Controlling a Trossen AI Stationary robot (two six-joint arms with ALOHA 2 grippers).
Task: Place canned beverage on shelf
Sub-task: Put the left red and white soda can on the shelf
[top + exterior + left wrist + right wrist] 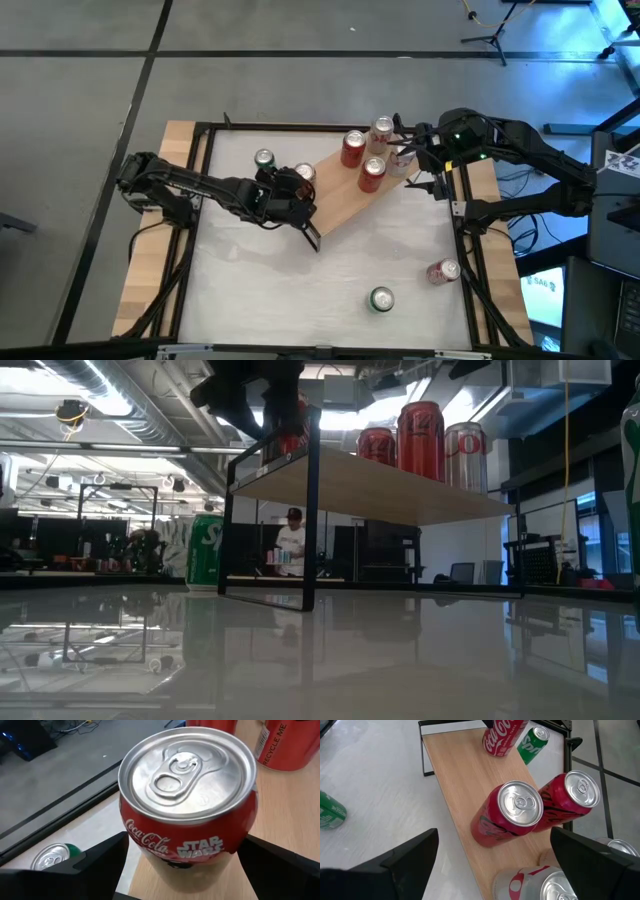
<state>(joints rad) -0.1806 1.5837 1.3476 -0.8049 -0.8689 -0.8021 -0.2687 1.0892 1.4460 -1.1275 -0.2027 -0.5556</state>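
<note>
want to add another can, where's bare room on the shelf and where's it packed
The shelf is bare along its middle, between the Coca-Cola can that the open left gripper straddles at one end and the red cans at the other. That far end is crowded, by the open right gripper.

2 black jointed arms; right one lit green.
</note>
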